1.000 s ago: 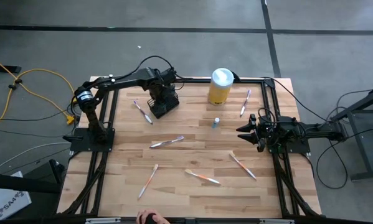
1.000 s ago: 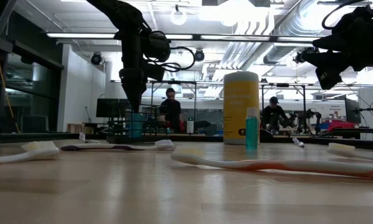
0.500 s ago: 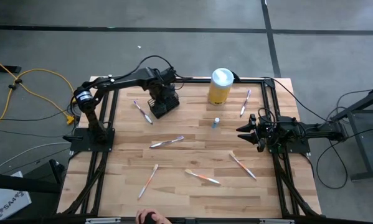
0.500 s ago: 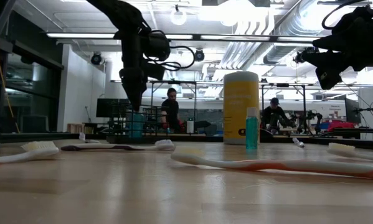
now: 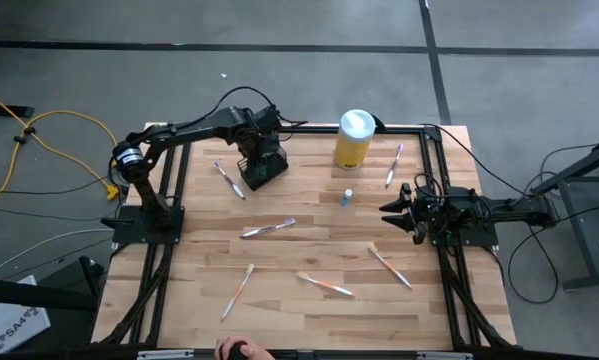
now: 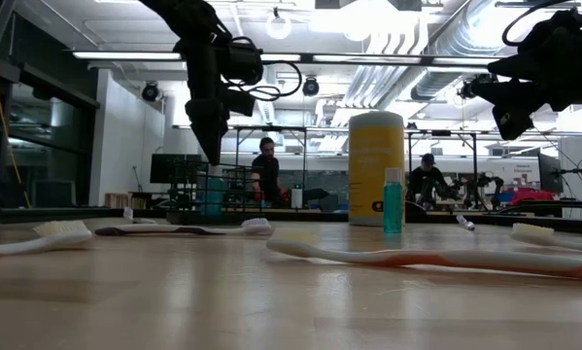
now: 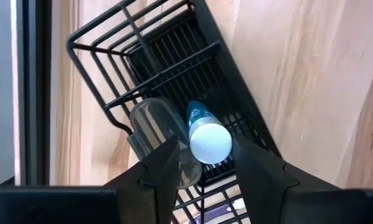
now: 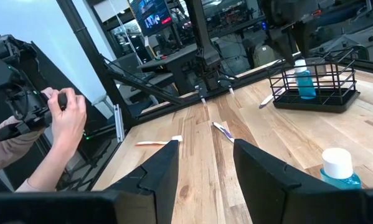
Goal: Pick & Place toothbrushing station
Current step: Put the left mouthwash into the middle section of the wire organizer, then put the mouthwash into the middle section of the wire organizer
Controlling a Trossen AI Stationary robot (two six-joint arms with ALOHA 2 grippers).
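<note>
At the bottom edge of the high view you can see a person's hand just past the near end of the table. A little farther up, toothbrushes lie scattered on the wood: an orange-handled one at lower centre, another to its left, a third to its right, and a grey one near the middle. At centre right your right gripper hovers well above the wood by the table's right rail, its fingers spread apart with nothing between them; the right wrist view looks past them to a small blue bottle with a white cap just ahead. In the high view that bottle stands between the right gripper and the centre of the table. Farther up, at upper centre left, your left gripper hangs directly over the toothbrushing station, a black wire holder standing on the table near its far edge. The left wrist view shows its fingers parted on either side of a blue bottle that stands inside the holder; whether they touch it you cannot tell. A purple toothbrush lies just left of the holder. At top centre stands the yellow canister, with another toothbrush to its right.
</note>
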